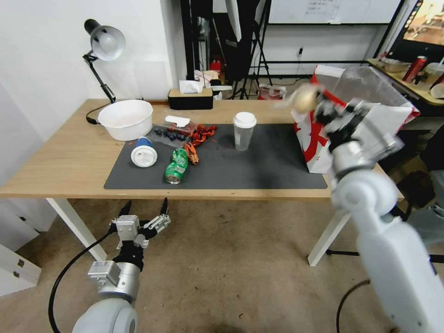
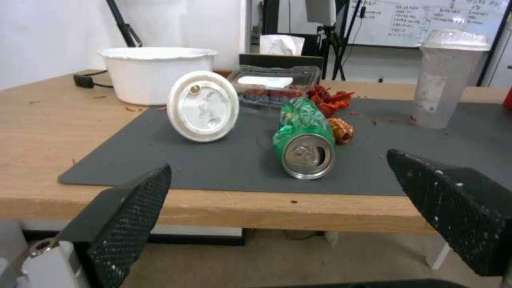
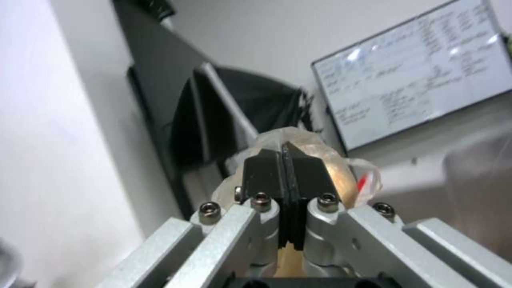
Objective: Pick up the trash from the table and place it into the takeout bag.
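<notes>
Left end effector (image 1: 144, 213) parked low, below near table (image 1: 60, 157) edge, fingers spread wide, nothing held. Right end effector (image 1: 319, 107) raised at right side, level with mouth of takeout bag (image 1: 319, 148), pinched tight on bun in clear plastic bag (image 1: 303, 98); plastic bulging either side of closed pads (image 3: 267, 172) in right wrist view. Bun positioned just left of bag's open top, not yet over it: short travel right and slightly far judged necessary before release. Bag standing upright at right end of dark mat (image 1: 259, 166).

Remaining trash on mat: crushed green can (image 1: 176, 165) on its side, long axis running near to far, open end toward left end effector; blue white-lidded cup (image 1: 143, 151) tipped over just left of can; clear white-lidded cup (image 1: 243, 131) upright, mid-mat. Left arm clearly nearer can and blue cup. White bowl (image 1: 126, 119) at far left.
</notes>
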### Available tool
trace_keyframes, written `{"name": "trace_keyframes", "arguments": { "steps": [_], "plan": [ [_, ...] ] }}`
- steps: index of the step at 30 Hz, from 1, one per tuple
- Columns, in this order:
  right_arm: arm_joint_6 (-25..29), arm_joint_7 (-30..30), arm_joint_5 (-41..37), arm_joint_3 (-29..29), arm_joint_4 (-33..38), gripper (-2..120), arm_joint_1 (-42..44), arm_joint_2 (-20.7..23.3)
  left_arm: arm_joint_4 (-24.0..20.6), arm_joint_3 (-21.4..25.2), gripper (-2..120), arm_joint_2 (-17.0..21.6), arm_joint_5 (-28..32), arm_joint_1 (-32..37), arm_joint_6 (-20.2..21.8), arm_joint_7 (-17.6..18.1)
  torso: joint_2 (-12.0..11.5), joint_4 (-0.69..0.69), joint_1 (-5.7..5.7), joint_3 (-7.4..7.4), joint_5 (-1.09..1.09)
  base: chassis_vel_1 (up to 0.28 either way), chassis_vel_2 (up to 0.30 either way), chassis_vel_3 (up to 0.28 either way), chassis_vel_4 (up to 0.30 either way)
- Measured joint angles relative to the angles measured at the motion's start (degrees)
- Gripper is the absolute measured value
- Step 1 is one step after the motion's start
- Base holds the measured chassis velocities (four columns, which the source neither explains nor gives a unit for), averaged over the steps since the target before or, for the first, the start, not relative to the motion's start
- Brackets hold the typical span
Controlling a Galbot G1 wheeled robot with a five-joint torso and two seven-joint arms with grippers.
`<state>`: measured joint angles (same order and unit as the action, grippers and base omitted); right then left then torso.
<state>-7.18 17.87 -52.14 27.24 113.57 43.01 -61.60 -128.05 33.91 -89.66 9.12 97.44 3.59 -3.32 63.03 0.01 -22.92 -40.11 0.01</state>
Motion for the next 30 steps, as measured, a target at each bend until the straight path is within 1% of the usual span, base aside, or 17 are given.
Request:
{"name": "trace_keyframes", "arguments": {
  "steps": [3, 7, 10, 11, 14, 15, 16, 17, 18, 19, 21, 22, 24, 25, 28, 29, 30],
  "plan": [
    [-0.7, 3.6, -0.8, 0.9, -3.5, 0, -4.7, 1.5, 0.0, -0.1, 100, -0.2, -0.1, 0.1, -0.2, 0.0, 0.0, -0.01, 0.0, 0.0, 0.0, 0.0, 0.0, 0.0, 0.0],
    [-2.6, 6.2, -0.4, 1.2, -5.1, 0, -6.2, 2.0, 0.0, -0.1, 100, -0.3, -0.2, 0.1, -0.3, -0.1, 0.0, -0.01, 0.0, 0.0, 0.0, 0.0, 0.0, 0.0, 0.0],
    [-8.0, 10.5, 1.7, 1.5, -8.1, 0, -7.2, 2.9, 0.1, -0.3, 100, -0.4, -0.3, 0.1, -0.5, -0.2, 0.0, -0.01, 0.0, 0.0, 0.01, 0.0, 0.0, 0.0, 0.0],
    [-8.0, 10.5, 1.7, 1.5, -8.1, 0, -7.2, 2.9, 0.1, -0.3, 100, -0.4, -0.3, 0.1, -0.5, -0.2, 0.0, -0.01, 0.0, 0.0, 0.01, 0.0, 0.0, 0.0, 0.0],
    [-11.8, 12.5, 2.0, 1.6, -9.4, 14, -6.9, 3.0, 0.3, -0.4, 100, -0.4, -0.4, 0.1, -0.6, -0.2, 0.0, -0.01, 0.0, 0.0, 0.01, 0.0, 0.0, 0.0, 0.0],
    [-11.8, 12.5, 2.0, 1.6, -9.4, 14, -6.9, 3.0, 0.3, -0.4, 100, -0.4, -0.4, 0.1, -0.6, -0.2, 0.0, -0.01, 0.0, 0.0, 0.01, 0.0, 0.0, 0.0, 0.0],
    [-12.4, 12.8, 2.0, 1.6, -9.4, 17, -6.9, 3.0, 0.3, -0.4, 100, -0.4, -0.4, 0.1, -0.6, -0.2, 0.0, -0.01, 0.0, 0.0, 0.0, 0.0, 0.0, 0.0, 0.0],
    [-12.8, 13.0, 2.0, 1.6, -9.4, 21, -6.9, 3.0, 0.3, -0.4, 100, -0.4, -0.4, 0.2, -0.7, -0.3, 0.0, -0.01, 0.0, 0.0, -0.02, 0.0, 0.0, 0.0, 0.0],
    [-13.6, 13.6, 2.0, 1.6, -9.6, 30, -7.0, 3.0, 0.3, -0.5, 100, -0.5, -0.5, 0.2, -0.7, -0.3, 0.0, -0.01, 0.0, 0.0, -0.01, 0.0, 0.0, 0.0, 0.0],
    [-13.6, 13.6, 2.0, 1.6, -9.6, 30, -7.0, 3.0, 0.3, -0.5, 100, -0.5, -0.5, 0.2, -0.7, -0.3, 0.0, -0.01, 0.0, 0.0, -0.01, 0.0, 0.0, 0.0, 0.0],
    [-14.7, 14.3, 2.0, 1.5, -9.6, 40, -7.5, 3.0, 0.3, -0.5, 100, -0.5, -0.5, 0.4, -0.9, -0.3, 0.0, 0.0, 0.0, 0.0, -0.01, 0.0, 0.0, 0.0, 0.0],
    [-14.7, 14.3, 2.0, 1.5, -9.6, 40, -7.5, 3.0, 0.3, -0.5, 100, -0.5, -0.5, 0.4, -0.9, -0.3, 0.0, 0.0, 0.0, 0.0, -0.01, 0.0, 0.0, 0.0, 0.0],
    [-15.8, 15.0, 2.2, 1.4, -9.5, 50, -7.7, 3.1, 0.4, -0.5, 100, -0.5, -0.5, 0.4, -1.2, -0.3, 0.0, 0.0, 0.0, 0.0, -0.01, 0.0, 0.0, 0.0, 0.0],
    [-15.8, 15.0, 2.2, 1.4, -9.5, 50, -7.7, 3.1, 0.4, -0.5, 100, -0.5, -0.5, 0.4, -1.2, -0.3, 0.0, 0.0, 0.0, 0.0, -0.01, 0.0, 0.0, 0.0, 0.0],
    [-13.1, 13.2, 0.9, 1.4, -7.9, 65, -7.4, 3.3, 0.4, -0.5, 100, -0.5, -0.5, 0.5, -1.3, -0.3, 0.0, -0.01, 0.0, 0.0, -0.01, 0.0, 0.0, 0.0, 0.0],
    [-13.1, 13.2, 0.9, 1.4, -7.9, 65, -7.4, 3.3, 0.4, -0.5, 100, -0.5, -0.5, 0.5, -1.3, -0.3, 0.0, -0.01, 0.0, 0.0, -0.01, 0.0, 0.0, 0.0, 0.0],
    [-11.4, 11.9, 0.0, 1.4, -7.0, 69, -6.9, 3.3, 0.4, -0.5, 100, -0.5, -0.5, 0.5, -1.3, -0.3, 0.0, -0.01, 0.0, 0.0, -0.02, 0.0, 0.0, 0.0, 0.0]
  ]
}}
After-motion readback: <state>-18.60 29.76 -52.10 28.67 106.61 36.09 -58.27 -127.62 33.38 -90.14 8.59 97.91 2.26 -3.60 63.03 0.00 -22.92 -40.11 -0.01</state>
